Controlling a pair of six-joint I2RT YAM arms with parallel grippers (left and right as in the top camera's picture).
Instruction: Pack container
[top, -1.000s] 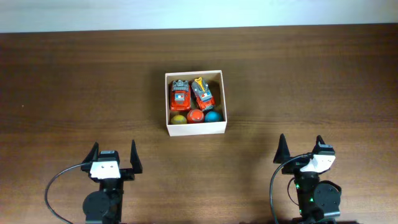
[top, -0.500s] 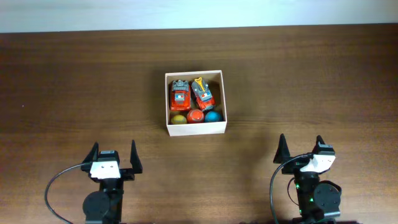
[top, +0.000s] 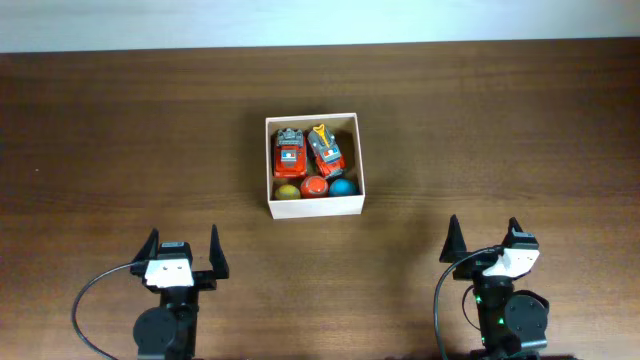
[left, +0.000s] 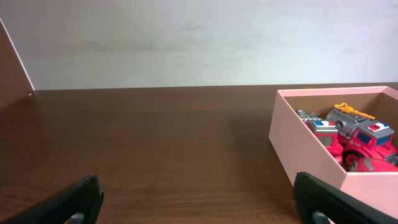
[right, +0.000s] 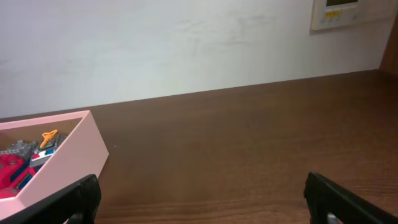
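Nothing moved: container (top: 314, 207) (filled) beyond fingers (top: 215, 249).

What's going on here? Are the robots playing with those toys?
Nobody is touching anything right now. The left gripper and right gripper sit open and empty, apart from the container on the table. Inside it lie a red toy truck and an orange toy truck side by side, with a yellow ball, an orange ball and a blue ball in a row. It looks packed.

cream-white container (top: 314, 207), red toy trucks (top: 290, 152), yellow ball (top: 288, 192), orange ball (top: 315, 187), blue ball (top: 342, 186), dark brown table (top: 500, 120)
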